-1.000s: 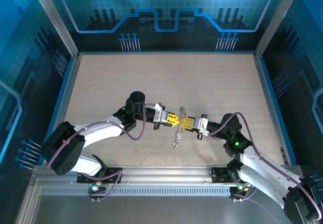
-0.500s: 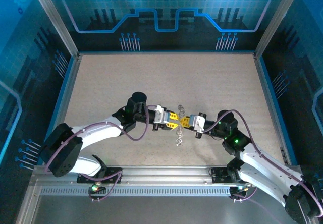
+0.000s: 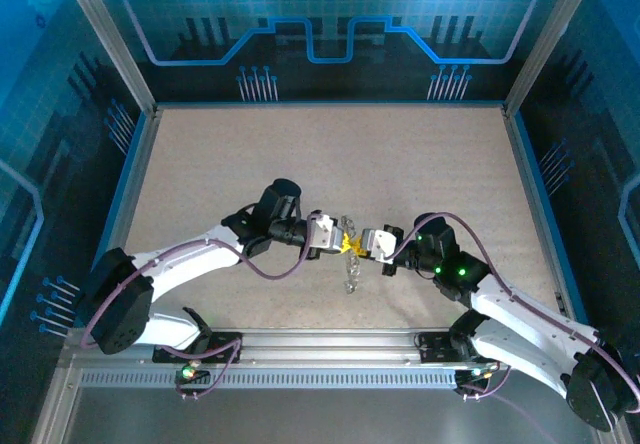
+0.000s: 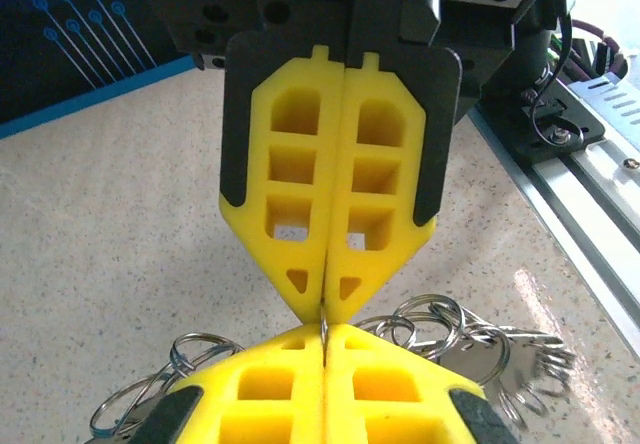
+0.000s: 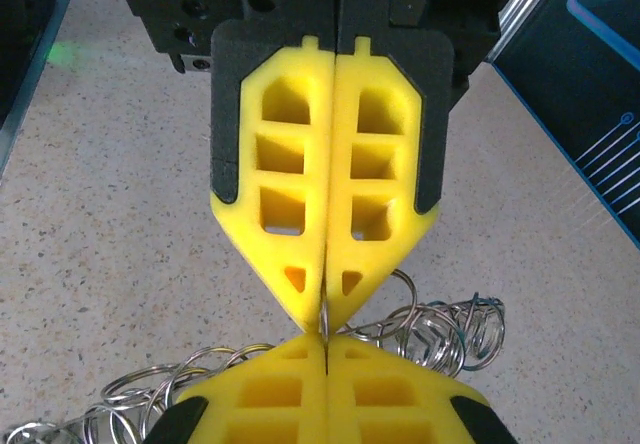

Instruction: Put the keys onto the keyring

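Left tool pressed shut, tip to tip with right tool (also clamped, pushed in closer than a second ago), both nipping one thin wire of the keyring, loops dangling toward the table. Probably lining up the threading step.

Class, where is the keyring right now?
Top view: the keyring is mid-table, pinched between the left gripper and right gripper where their tips meet, trailing toward the near edge.
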You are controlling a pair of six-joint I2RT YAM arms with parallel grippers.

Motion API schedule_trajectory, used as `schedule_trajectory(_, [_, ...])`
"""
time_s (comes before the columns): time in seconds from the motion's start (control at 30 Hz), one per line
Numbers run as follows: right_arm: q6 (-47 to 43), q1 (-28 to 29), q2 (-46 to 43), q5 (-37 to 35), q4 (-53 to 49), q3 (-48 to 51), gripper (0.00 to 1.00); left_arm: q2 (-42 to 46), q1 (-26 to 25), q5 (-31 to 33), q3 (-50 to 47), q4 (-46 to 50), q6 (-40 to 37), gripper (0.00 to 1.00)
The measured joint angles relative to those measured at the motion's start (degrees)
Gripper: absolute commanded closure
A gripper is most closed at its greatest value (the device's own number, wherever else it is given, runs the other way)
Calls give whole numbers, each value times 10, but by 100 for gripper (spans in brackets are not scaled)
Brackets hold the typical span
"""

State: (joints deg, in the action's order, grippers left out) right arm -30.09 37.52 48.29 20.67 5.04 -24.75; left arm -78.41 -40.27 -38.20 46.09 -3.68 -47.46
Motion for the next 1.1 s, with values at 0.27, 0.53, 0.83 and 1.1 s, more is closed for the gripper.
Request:
schedule_trajectory(0.27, [18, -18, -9, 24, 26, 14, 82, 0, -5, 13, 14, 23, -4, 100])
schedule_trajectory(0.53, [49, -65, -26, 99, 86, 29, 80, 3, 11, -26, -33, -97, 79, 100])
schedule_trajectory(0.83, [64, -79, -25, 140, 106, 29, 70, 2, 12, -55, -59, -200, 145, 100])
schedule_trajectory(1.1, [66, -85, -26, 145, 109, 34, 78, -10, 12, -78, -74, -307, 194, 100])
